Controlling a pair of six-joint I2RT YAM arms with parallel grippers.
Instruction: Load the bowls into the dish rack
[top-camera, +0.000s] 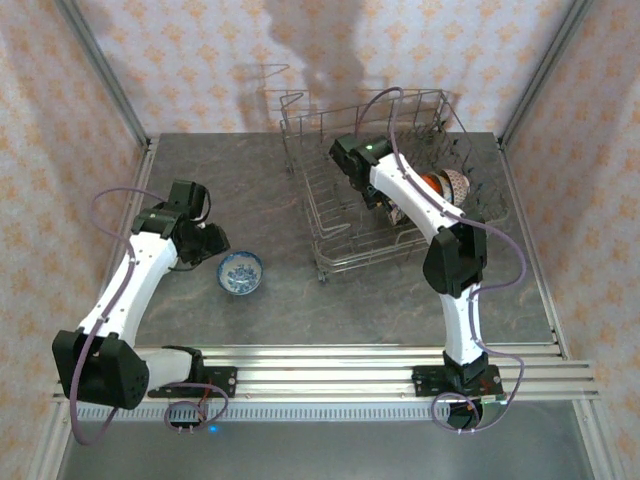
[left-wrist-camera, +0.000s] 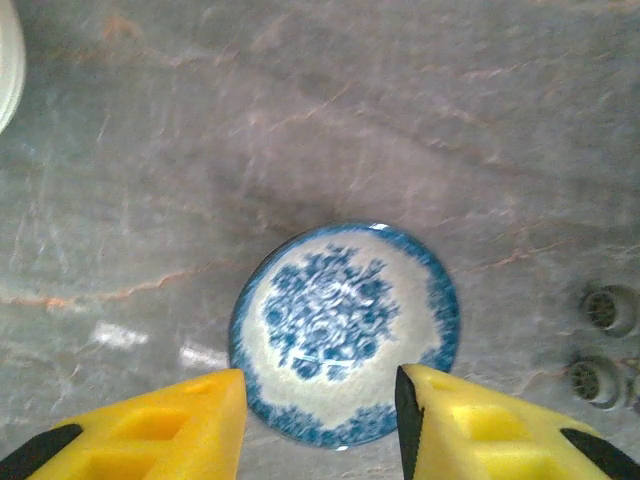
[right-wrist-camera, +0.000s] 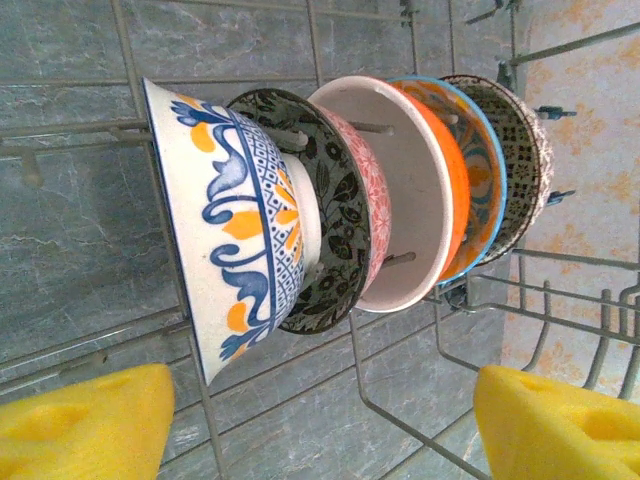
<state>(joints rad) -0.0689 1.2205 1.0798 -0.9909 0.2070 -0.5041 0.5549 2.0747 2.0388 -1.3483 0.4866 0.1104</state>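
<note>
Hovering near one of two loose bowls: left end effector (left-wrist-camera: 320, 400) hangs high above and to the left of the small round blue-and-white floral ceramic bowl (left-wrist-camera: 345, 330), which sits upright on the grey marbled tabletop (top-camera: 250, 180), left of and well apart from the large grey wire dish rack (top-camera: 300, 130). Its yellow fingers (left-wrist-camera: 190, 420) are parted with nothing between them, and from the left wrist camera they frame the bowl's near rim; they don't touch it. The gap reads narrower than the bowl, so this is a rim pinch, not a grab around it. Right end effector (right-wrist-camera: 325, 420) is inside the rack, jaws wide apart and empty, facing a row of five bowls standing on edge between the tines: white bowl with blue-and-yellow pattern (right-wrist-camera: 235, 230) nearest, then black-patterned bowl (right-wrist-camera: 330, 230), pink bowl with white inside (right-wrist-camera: 395, 190), orange bowl with blue rim (right-wrist-camera: 465, 170), brown-patterned bowl (right-wrist-camera: 525, 160) at the far end. Bowls nest close, some overlapping. Step in hand, as I judge it: pickup of the blue-and-white bowl, with the rack mostly loaded. Next move calls for lowering one finger inside and one outside the rim, closing firmly, lifting, carrying it right to the rack and tilting it on edge into a free tine slot. Risk: glazed rim slipping.
</note>
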